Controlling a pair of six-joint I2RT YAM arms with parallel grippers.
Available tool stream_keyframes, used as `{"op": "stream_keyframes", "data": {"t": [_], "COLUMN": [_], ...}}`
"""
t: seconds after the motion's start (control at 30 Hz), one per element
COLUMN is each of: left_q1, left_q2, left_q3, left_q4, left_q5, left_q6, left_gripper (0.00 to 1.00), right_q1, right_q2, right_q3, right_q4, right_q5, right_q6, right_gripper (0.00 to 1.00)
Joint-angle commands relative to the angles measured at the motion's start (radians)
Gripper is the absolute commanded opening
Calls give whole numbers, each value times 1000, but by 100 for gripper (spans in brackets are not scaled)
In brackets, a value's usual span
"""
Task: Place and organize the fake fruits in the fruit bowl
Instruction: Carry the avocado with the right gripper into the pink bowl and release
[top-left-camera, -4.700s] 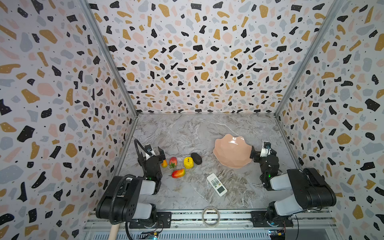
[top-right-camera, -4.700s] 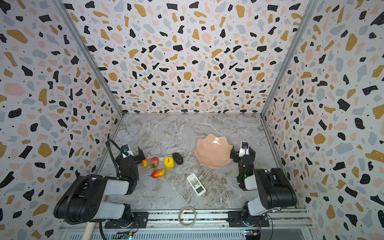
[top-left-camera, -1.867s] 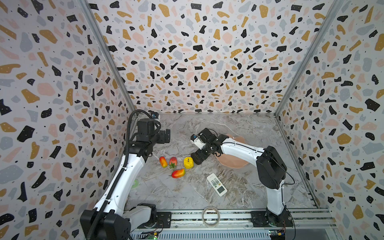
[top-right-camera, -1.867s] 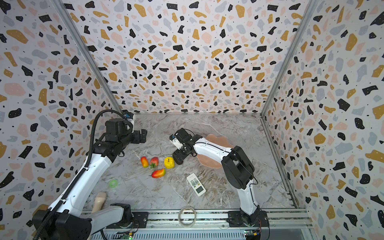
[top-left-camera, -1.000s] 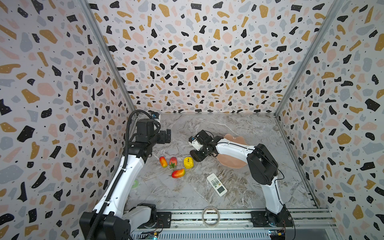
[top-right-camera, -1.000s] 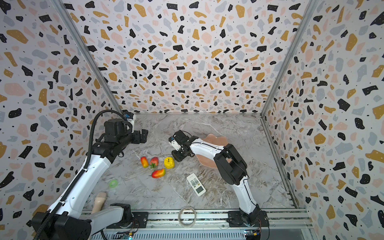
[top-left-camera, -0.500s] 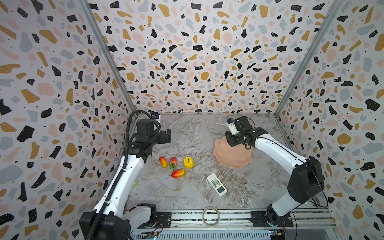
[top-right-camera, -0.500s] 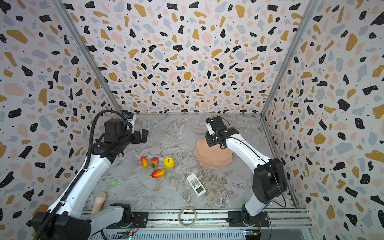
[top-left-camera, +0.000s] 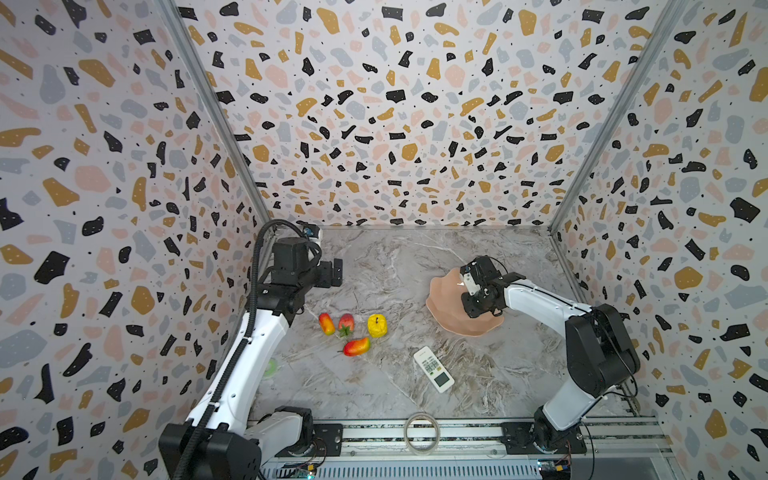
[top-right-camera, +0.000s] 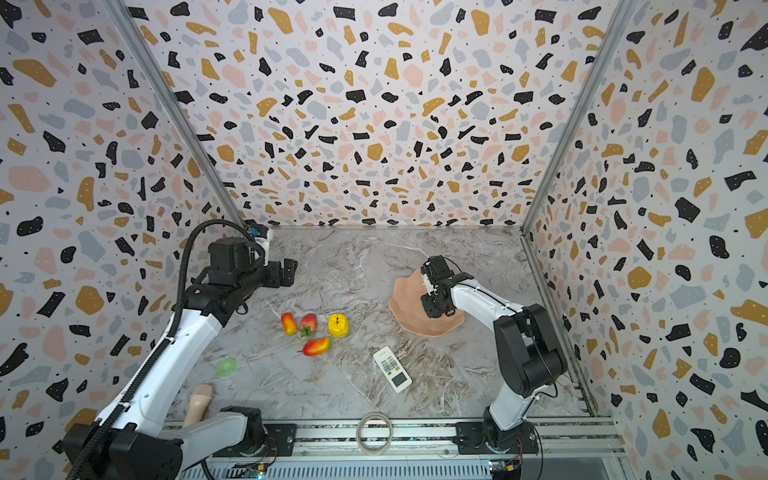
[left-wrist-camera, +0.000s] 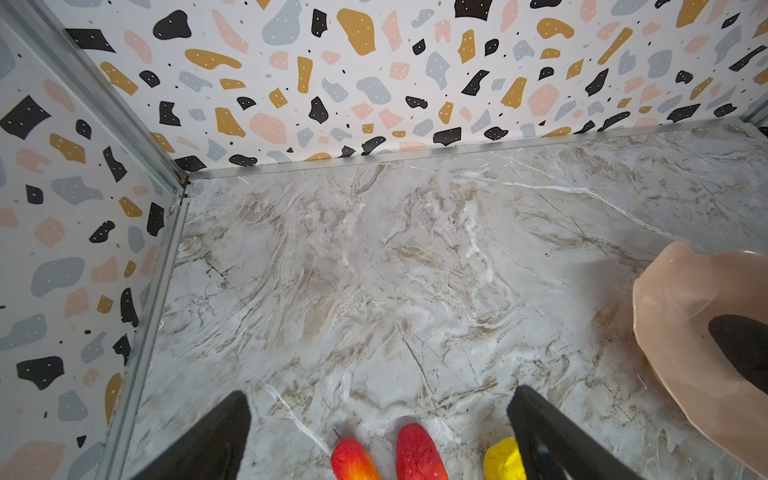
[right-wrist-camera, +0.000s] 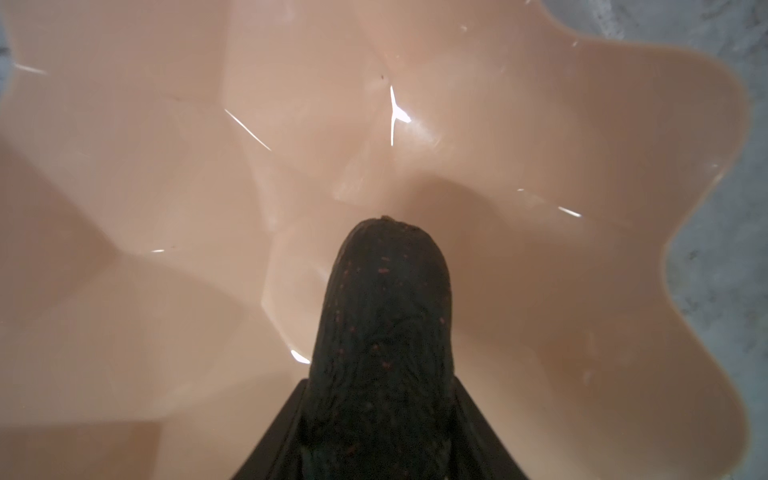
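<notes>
Two grippers: one carries a fruit, one carries nothing.
Right gripper (right-wrist-camera: 378, 399): jaws clamped on the sides of a dark oval fruit (right-wrist-camera: 382, 299), whose free end sticks out past the fingertips.
Dark fruit, place: over the inside of the pink bowl (right-wrist-camera: 415, 124); I cannot tell whether its tip touches the bowl's floor.
Right arm: in both top views it reaches from the lower right of the frame up and to the left, its wrist above the bowl.
Bowl: right of centre in a top view (top-left-camera: 442, 309), sitting on the marble table (top-left-camera: 395, 266); wavy rim, glossy faceted inside.
Left gripper (left-wrist-camera: 379, 392): jaws wide apart with nothing between them, raised above the table.
Left gripper, place: left of centre in a top view (top-left-camera: 332, 272), above and left of the fruit group in the frame, well apart from the bowl.
Fruits on the table: four, left of centre, all apart from the bowl.
Row of three: red-and-orange mango (top-left-camera: 327, 323) at the left, strawberry (top-left-camera: 346, 323) just beside it, yellow apple (top-left-camera: 377, 326) with a dark stem at the right.
Second mango (top-left-camera: 356, 346): just below the strawberry in the frame, lying on its side.
Remote control (top-left-camera: 433, 369): white, lower centre, below the gap between fruit group and bowl.
Tape ring (top-left-camera: 422, 433): clear, on the rail at bottom centre.
Green ring (top-right-camera: 227, 367): small, lower left, beside the left arm.
</notes>
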Motion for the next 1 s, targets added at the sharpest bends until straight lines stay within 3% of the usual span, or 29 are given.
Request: {"op": "stream_keyframes", "data": {"t": [0.0,0.57,0.8,0.97], "left_q1": [5,5,5,5], "left_q2": [-1,2,2,-4], "left_q3": [-13,-15,-13,-16], "left_q4": [33,37,38,40], "left_q5": [23,41,51,54], "left_q6": [-3,0,0,1], "left_gripper": [100,100,100,100], "right_q1": [0,-11,-11,-10], "right_q2": [2,54,39,17], "right_q3": [-14,-48,-34,2], "right_q4": [42,80,64,27], "right_q5": [9,21,31,47], "right_q6": [9,-2,-11,-24], "right_gripper": [23,38,54,73]}}
